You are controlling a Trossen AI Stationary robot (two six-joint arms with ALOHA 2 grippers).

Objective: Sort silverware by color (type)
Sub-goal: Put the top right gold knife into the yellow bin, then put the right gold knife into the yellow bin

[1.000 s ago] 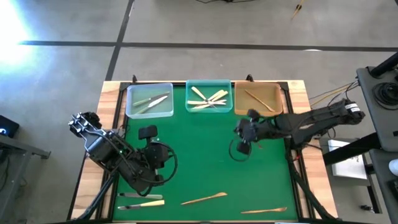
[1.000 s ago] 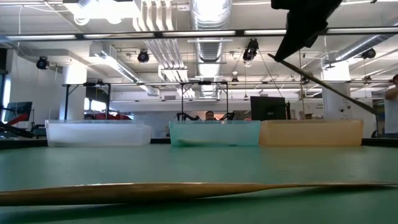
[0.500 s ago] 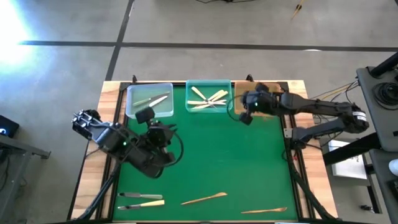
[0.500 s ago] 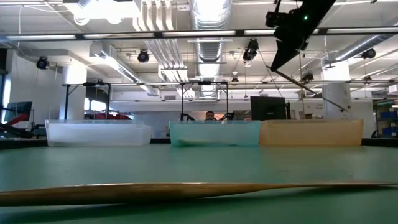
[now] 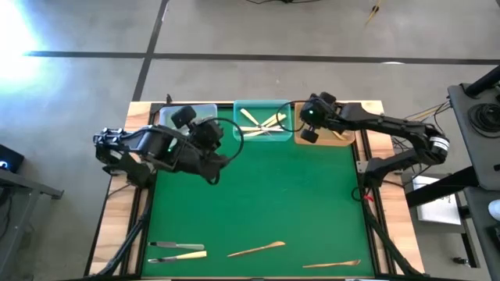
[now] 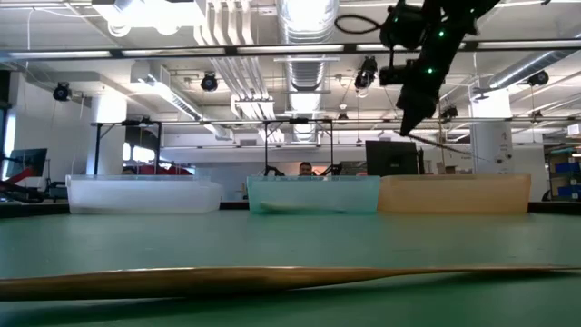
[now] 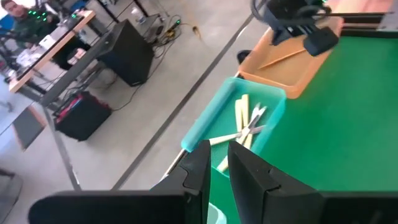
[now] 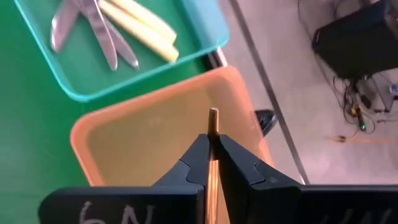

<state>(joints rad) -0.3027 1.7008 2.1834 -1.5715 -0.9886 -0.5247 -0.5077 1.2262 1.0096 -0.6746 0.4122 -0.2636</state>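
Note:
My right gripper [image 5: 307, 129] [image 8: 211, 155] is shut on a tan-brown wood-like utensil [image 8: 212, 124], high over the near edge of the orange tray [image 5: 332, 123]. In the low view it hangs above the trays [image 6: 413, 113]. My left gripper [image 5: 221, 145] [image 7: 219, 177] hovers by the clear tray [image 5: 186, 125] and faces the teal tray [image 7: 239, 121]. Its fingers stand close together and nothing plainly shows between them. The teal tray holds several cream-handled pieces [image 8: 134, 28]. One tan utensil [image 7: 280, 57] lies in the orange tray. My right gripper pinches the tan utensil between its two fingers. The utensil runs along the fingers and its free end [image 8: 212, 115] sticks out past their tips. It is lifted clear, above the orange tray's floor [image 8: 155, 143].
Near the table's front edge lie two tan utensils [image 5: 256, 250] [image 5: 332, 265]; one also shows in the low view [image 6: 272, 277]. A silver-grey piece [image 5: 173, 245] and a cream piece [image 5: 183, 254] lie at the near left. The green mat's middle [image 5: 273, 195] is bare. People stand in the room behind.
My right gripper has gone toward the far edge with the tan utensil, from above the mat to the orange tray. My left gripper has gone from the near left toward the far edge and stands by the clear and teal trays.

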